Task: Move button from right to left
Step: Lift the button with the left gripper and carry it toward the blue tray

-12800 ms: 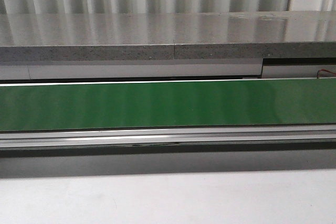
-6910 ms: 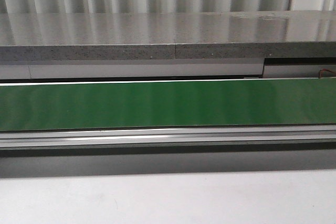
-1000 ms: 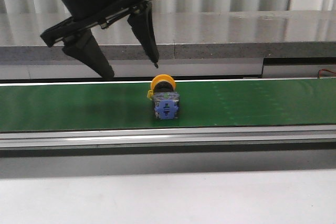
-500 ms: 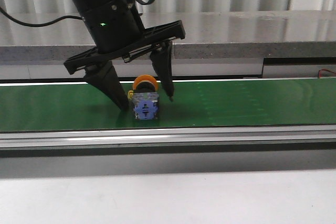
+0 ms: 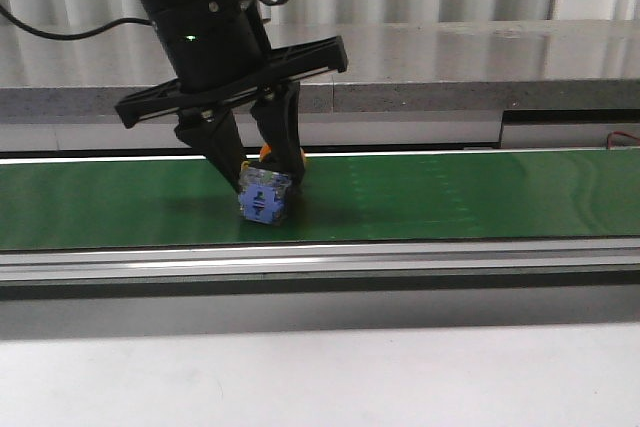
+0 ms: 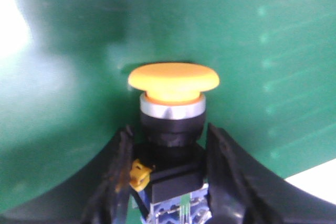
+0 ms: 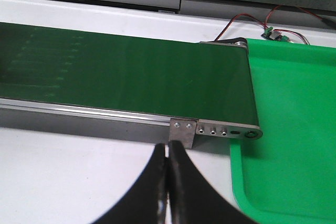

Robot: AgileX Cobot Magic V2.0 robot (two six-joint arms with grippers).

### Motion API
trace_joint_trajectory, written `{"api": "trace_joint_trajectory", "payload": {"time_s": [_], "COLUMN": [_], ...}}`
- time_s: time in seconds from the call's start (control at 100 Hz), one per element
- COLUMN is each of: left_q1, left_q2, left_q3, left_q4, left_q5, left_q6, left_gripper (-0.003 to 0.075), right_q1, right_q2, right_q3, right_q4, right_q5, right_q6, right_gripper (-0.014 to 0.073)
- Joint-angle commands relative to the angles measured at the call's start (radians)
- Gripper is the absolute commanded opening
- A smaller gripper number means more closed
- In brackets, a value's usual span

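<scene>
The button has a yellow-orange cap, a black collar and a blue-grey base. It sits on the green conveyor belt, left of centre. My left gripper is shut on the button, one finger on each side of its base. In the left wrist view the cap stands out past the fingers, which press on the black body. My right gripper is shut and empty over the white table, near the belt's right end; it does not show in the front view.
A grey stone ledge runs behind the belt. A metal rail edges the belt's front. A bright green tray lies past the belt's right end, with a small wired board behind it.
My left gripper came down around the button and closed on it. The button has moved left along the belt and now sits slightly tilted between the fingers.
</scene>
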Motion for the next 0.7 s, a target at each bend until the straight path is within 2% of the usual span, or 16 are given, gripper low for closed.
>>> {"api": "trace_joint_trajectory", "payload": {"time_s": [0.0,0.1,0.31,0.69], "left_q1": [-0.004,0.007,0.106,0.410], "left_q2": [-0.088,-0.115,-0.169,-0.183], "left_q3": [-0.054,-0.073,-0.075,-0.075], "left_q4": [0.029,0.090,0.132,0.164], "left_q5": [0.007,0.034,0.087,0.227], "left_q6": [-0.007,-0.007,0.023,0.177], "left_gripper": [-0.0020,-0.0020,-0.0020,-0.0020], "right_q1": [0.004,0.004,0.004,0.004], "right_q2": [0.011,0.011,0.011,0.011], "right_q3": [-0.026,-0.026,-0.026,-0.026], "right_q4": [-0.003,-0.003,-0.003,-0.003], "right_q5": [-0.073,-0.073,-0.073,-0.073], "right_q6": [-0.005,-0.005,-0.005,-0.005], "right_gripper": [-0.0067,-0.0067,-0.0067,-0.0067]}}
